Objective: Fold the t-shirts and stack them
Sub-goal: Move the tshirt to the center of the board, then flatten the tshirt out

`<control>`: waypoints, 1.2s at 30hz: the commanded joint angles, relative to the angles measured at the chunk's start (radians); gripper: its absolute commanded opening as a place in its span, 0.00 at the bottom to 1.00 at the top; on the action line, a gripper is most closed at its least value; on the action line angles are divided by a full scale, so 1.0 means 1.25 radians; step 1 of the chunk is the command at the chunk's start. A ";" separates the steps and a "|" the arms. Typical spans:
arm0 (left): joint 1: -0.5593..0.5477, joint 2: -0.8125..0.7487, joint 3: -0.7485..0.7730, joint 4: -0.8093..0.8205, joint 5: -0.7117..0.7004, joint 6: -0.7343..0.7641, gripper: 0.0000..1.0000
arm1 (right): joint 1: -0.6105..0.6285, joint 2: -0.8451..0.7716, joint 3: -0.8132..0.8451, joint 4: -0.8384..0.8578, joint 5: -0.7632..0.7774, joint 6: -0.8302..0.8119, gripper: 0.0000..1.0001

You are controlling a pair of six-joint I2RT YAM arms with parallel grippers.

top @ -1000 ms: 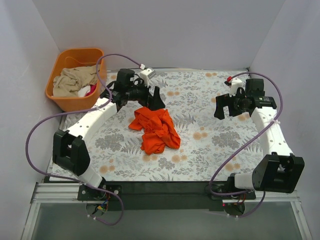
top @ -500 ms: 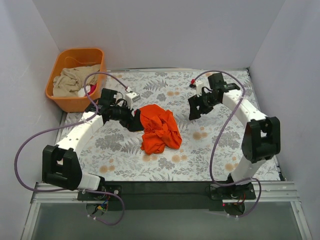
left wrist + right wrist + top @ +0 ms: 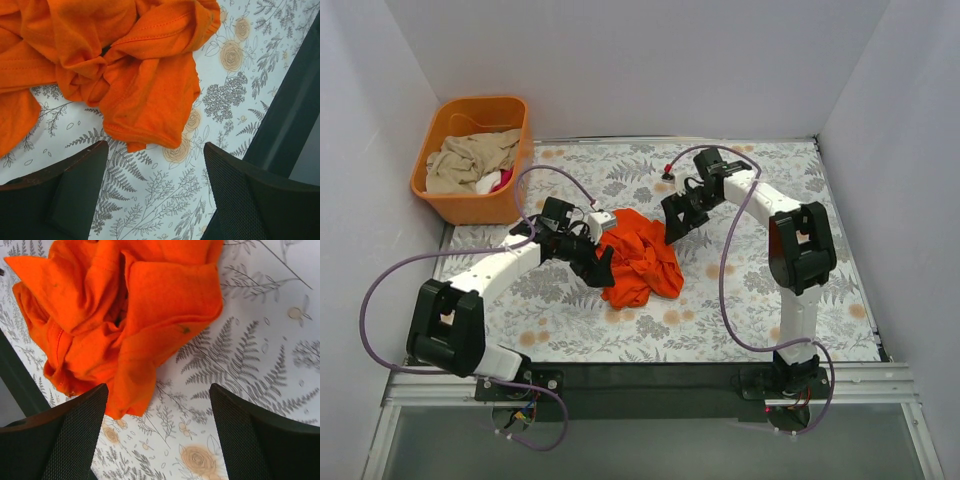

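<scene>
Orange t-shirt (image 3: pixel 642 262): crumpled heap mid-desk (image 3: pixel 750 300), much where it lay half a second ago. Long axis runs roughly far-left to near-right. No collar or hem readable, so facing unclear. Left jaws have closed in to its left edge, spread, gripping nothing. Right jaws have moved in at its far-right edge, likewise spread. Orange tub (image 3: pixel 468 208) far-left, well apart.

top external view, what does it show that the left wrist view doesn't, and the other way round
Only top external: the rigid orange plastic tub holding beige cloth at the far left, and the right gripper at the far edge of the crumpled orange-red t-shirt. Only left wrist: the shirt's stitched hem close up, lying just beyond the open left gripper. Both: that t-shirt on the floral tablecloth.
</scene>
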 commanded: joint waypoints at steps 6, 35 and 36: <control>-0.026 0.063 -0.001 0.134 -0.115 -0.041 0.70 | 0.026 0.079 0.068 0.003 -0.053 0.018 0.73; 0.158 0.232 0.549 0.079 -0.211 -0.132 0.00 | -0.343 -0.060 0.275 -0.009 -0.202 0.092 0.01; 0.176 0.247 0.580 0.098 -0.221 -0.148 0.00 | -0.376 -0.056 0.342 -0.006 -0.207 0.099 0.01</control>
